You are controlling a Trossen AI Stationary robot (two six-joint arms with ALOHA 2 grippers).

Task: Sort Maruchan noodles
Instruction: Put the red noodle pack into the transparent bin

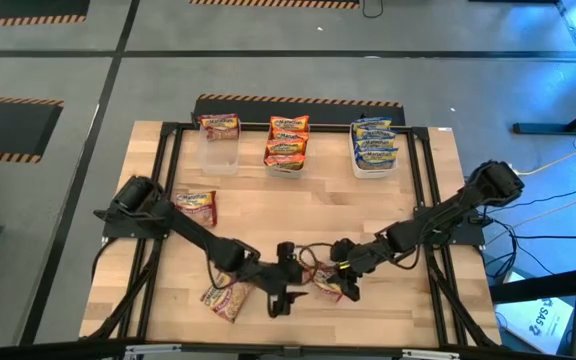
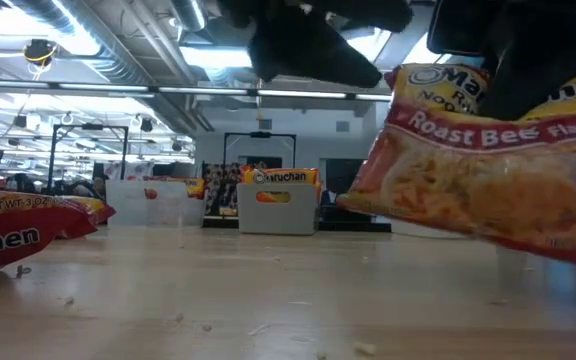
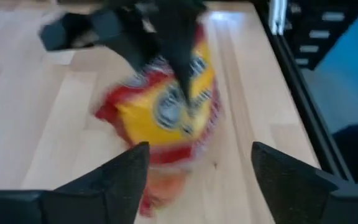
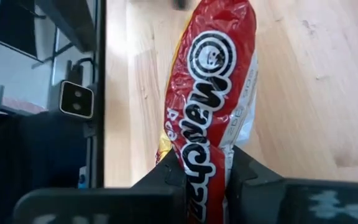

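A red Maruchan noodle packet [image 1: 326, 288] marked "Roast Beef" [image 2: 488, 170] hangs just above the table's near middle, with my right gripper [image 4: 207, 180] shut on it. My left gripper [image 3: 197, 180] stands open just to its left [image 1: 286, 295], facing the packet [image 3: 166, 106] with nothing between its fingers. Two more red packets lie flat on the table, one near the front left [image 1: 226, 298] and one by the left arm's base [image 1: 196, 205]. My right gripper pinches one end of the red packet [image 4: 205, 158] between its two fingers, and the packet runs on ahead of them. The fingers slant down from the table's right side. The packet is tilted and clear of the table [image 2: 468, 215].
Three clear tubs stand along the far edge: the left one [image 1: 220, 150] holds a red packet, the middle one [image 1: 286, 150] orange packets, the right one [image 1: 373, 152] blue-and-yellow packets. A black frame [image 1: 430, 200] borders the table.
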